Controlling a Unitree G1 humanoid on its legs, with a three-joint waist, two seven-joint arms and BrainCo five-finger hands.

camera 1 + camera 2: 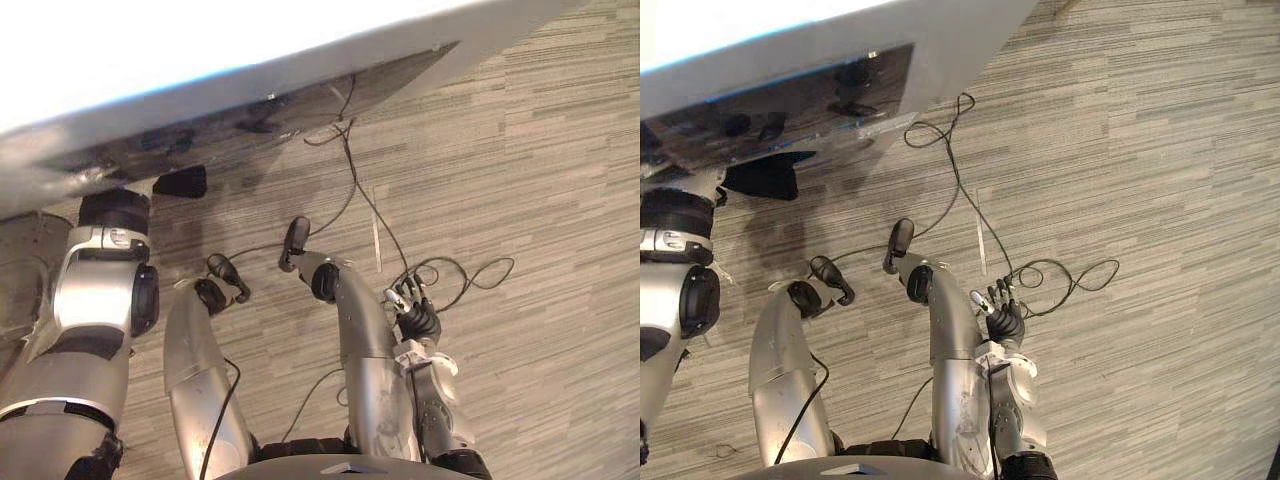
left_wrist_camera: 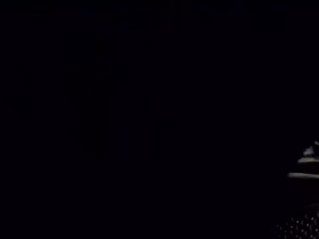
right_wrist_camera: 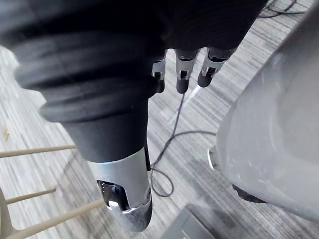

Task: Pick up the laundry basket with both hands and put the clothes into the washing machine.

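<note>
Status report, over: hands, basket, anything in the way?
Right hand open, hanging empty. Left hand up under the white surface. Basket not yet picked up.

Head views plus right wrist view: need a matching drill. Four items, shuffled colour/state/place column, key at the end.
Column 1
1. right hand
2. slab at the far side of the scene
3. thin strip
4. rods past the right hand

Column 2
A. beige
B. white on top, grey along the edge
C. fingers straight, holding nothing
D. lying flat on the striped carpet

Pairs: 1-C, 2-B, 3-D, 4-A
</note>
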